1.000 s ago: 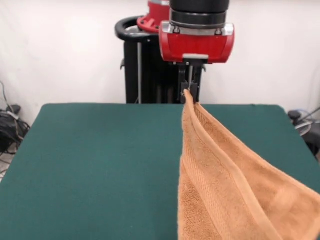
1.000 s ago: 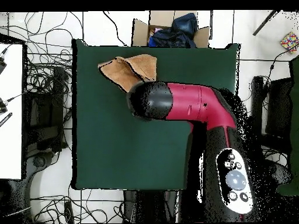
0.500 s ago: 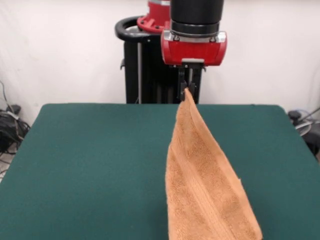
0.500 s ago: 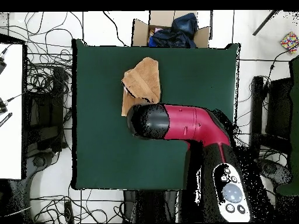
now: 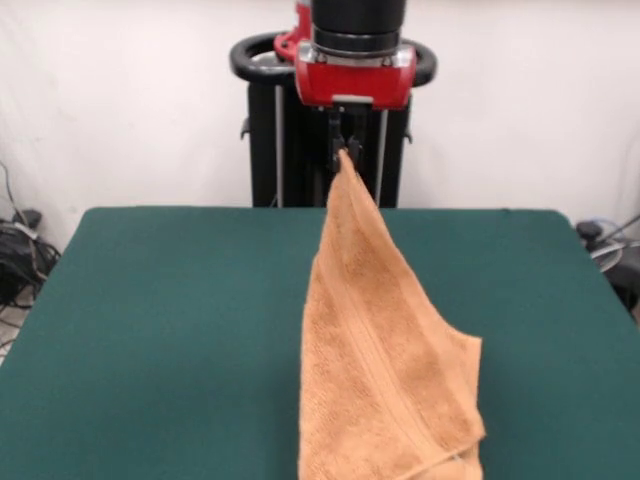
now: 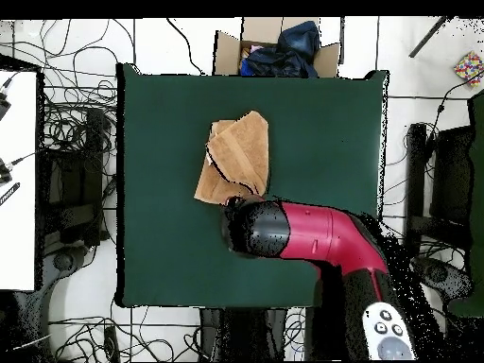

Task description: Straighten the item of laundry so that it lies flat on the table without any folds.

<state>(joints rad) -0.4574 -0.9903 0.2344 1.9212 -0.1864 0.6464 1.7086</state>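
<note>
1. Nearest you in the front view: the towel's (image 5: 385, 400) lower end lies on the table (image 5: 170, 330) at about 6 o'clock of the frame, running off the bottom edge. A rounded folded corner sticks out at its 4 o'clock side.
2. Material: orange-tan terry, looped pile, with a woven ribbed band running lengthwise up the cloth. Overall shape is a tall narrow triangle, wide at the table, tapering to a point at the top.
3. Table top is dark green, felt-like, flat and matte. The towel sits roughly mid-width on it.
4. Further back, the towel's top corner rises off the table to the gripper (image 5: 343, 155). You can see the black jaws clenched on that corner, cloth pinched between them; the tip pokes out right at the fingertips.
5. Above the jaws: red gripper housing, then the black cylindrical wrist at 12 o'clock.
6. Overhead view: the towel (image 6: 239, 156) shows as a doubled-over, creased patch in the table's (image 6: 170, 236) middle-upper area. The red and black arm (image 6: 312, 232) covers the towel's 5 o'clock end, so the gripper itself is hidden there.
</note>
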